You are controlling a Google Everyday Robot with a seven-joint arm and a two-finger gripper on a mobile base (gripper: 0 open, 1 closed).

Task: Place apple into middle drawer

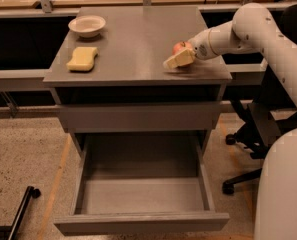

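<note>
Tool (176, 60) on cabinet top (138, 39), apple (181, 46) just behind.

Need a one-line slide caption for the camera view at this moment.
Gripper at the apple near the edge of the cabinet top, the middle drawer standing open below.

The apple (180, 47) is located at the right front of the cabinet top (138, 44), and the gripper (175, 60) is positioned just before it. The bowl (87, 25) is set at the left rear, the sponge (82, 58) before it. The middle drawer (143, 196) is extended below.
</note>
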